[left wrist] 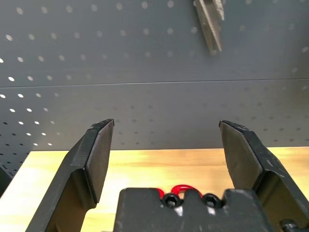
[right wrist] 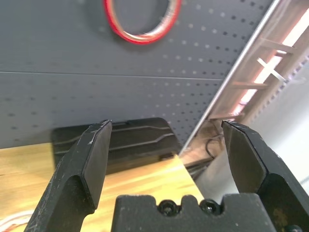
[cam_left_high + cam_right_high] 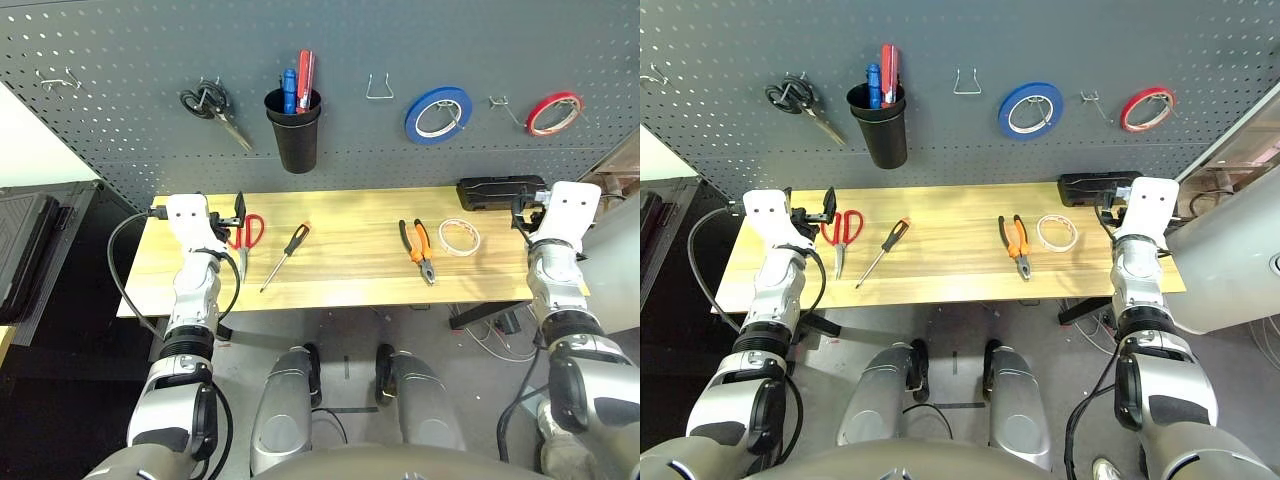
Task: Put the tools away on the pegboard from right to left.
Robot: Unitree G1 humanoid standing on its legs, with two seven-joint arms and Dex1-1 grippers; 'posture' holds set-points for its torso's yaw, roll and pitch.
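Note:
Four tools lie on the wooden table [image 3: 350,285]: a whitish tape roll [image 3: 459,237] at the right, orange-and-black pliers [image 3: 418,250] beside it, a slim screwdriver [image 3: 285,256] left of centre, and red-handled scissors [image 3: 245,238] at the left. The dark grey pegboard [image 3: 400,40] rises behind the table. My left gripper [image 1: 166,125] hovers open and empty well above the table near the red scissors, pointing at the pegboard. My right gripper [image 2: 166,123] stands open and empty at the table's right end, to the right of the tape roll.
On the pegboard hang black-handled scissors [image 3: 212,108], a black cup [image 3: 293,130] holding pens, a blue tape roll [image 3: 438,112] and a red tape roll [image 3: 553,112]. Bare hooks [image 3: 378,88] sit between them. A black box [image 3: 500,191] lies at the table's back right.

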